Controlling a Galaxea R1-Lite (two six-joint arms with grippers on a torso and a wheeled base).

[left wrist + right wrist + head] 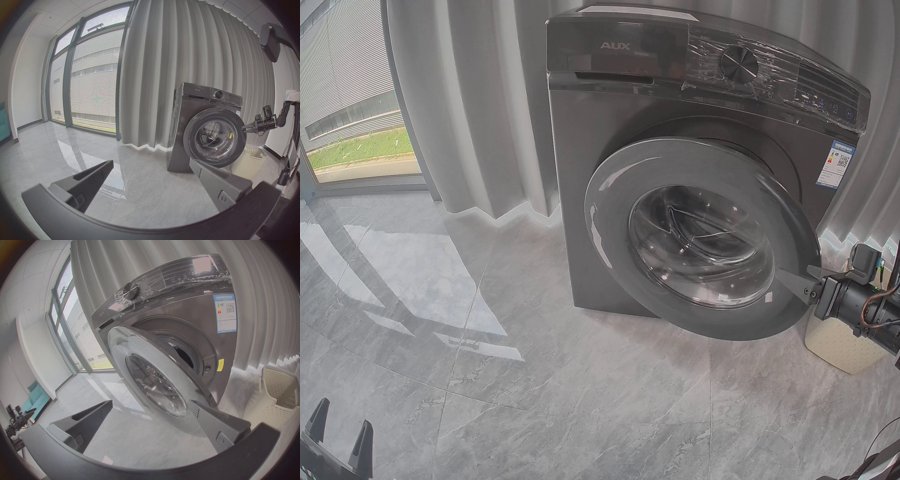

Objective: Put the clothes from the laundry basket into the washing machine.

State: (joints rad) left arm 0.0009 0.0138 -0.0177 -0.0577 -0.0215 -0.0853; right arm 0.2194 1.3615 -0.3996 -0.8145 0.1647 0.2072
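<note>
Grey marbled floor tiles [550, 387] run up to a pale pleated curtain [475, 94] that hangs behind the washing machine [600, 187], and a tall window [350, 94] opens well off to the machine's left. The machine is a dark grey front-loader standing on the tiles against the curtain, with clear plastic film [775, 75] wrapped over the control panel around its round dial [739, 64] and a blue-edged label [835, 164] stuck on the front near the upper right corner. Its round door [625, 206] stands partly swung out from the machine's front. It is hinged on the left side, with its glass bowl facing the room, and the right wrist view shows the dark drum opening behind it. The right gripper [797, 275] sits at the door's free rim on the machine's right side. Its fingers are spread wide, and one fingertip is right against the rim; whether it actually touches cannot be told. A cream perforated laundry basket [840, 347] stands on the floor just beside the machine's right front corner, under the right arm, and what lies inside it cannot be made out. The left gripper [344, 415] hangs high over the tiles well out in front of the machine and to its left, pointing toward it, with its two fingers wide apart and nothing between them.
</note>
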